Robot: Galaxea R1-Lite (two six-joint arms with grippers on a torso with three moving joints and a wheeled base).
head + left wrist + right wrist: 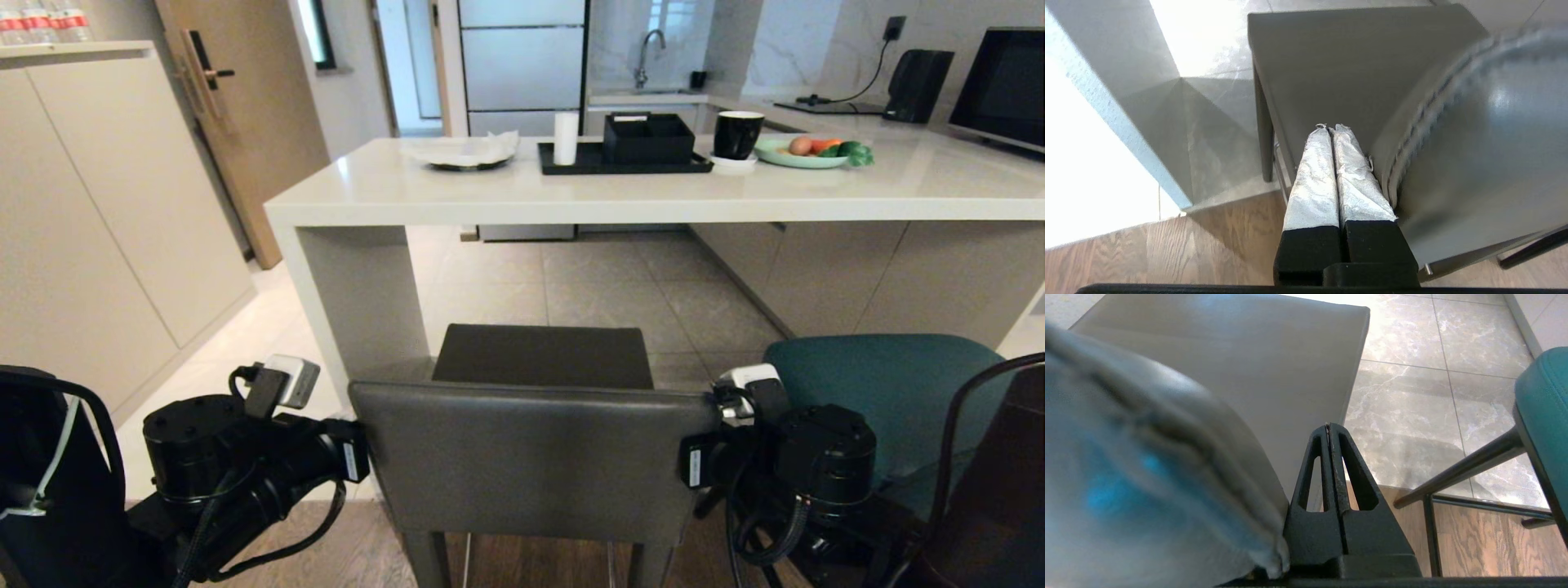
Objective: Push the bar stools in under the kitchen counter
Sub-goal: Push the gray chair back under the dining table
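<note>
Nearest the robot, the dark-grey leather stool stands with its low square back toward the camera, flanked by both arms. The left gripper has its tape-wrapped fingers pressed together, holding nothing, and lies along the left edge of the backrest, right against it. The right gripper has its black fingers pressed together too, empty, alongside the right edge of the same backrest. The grey seat reaches forward onto the tiled floor, its front near the kitchen counter edge, just beside the counter's pale side panel. To the right stands the teal stool, on thin black legs, nearer the robot than the counter. On the countertop farther off sit a black tray, a black mug and a green plate of vegetables.
</note>
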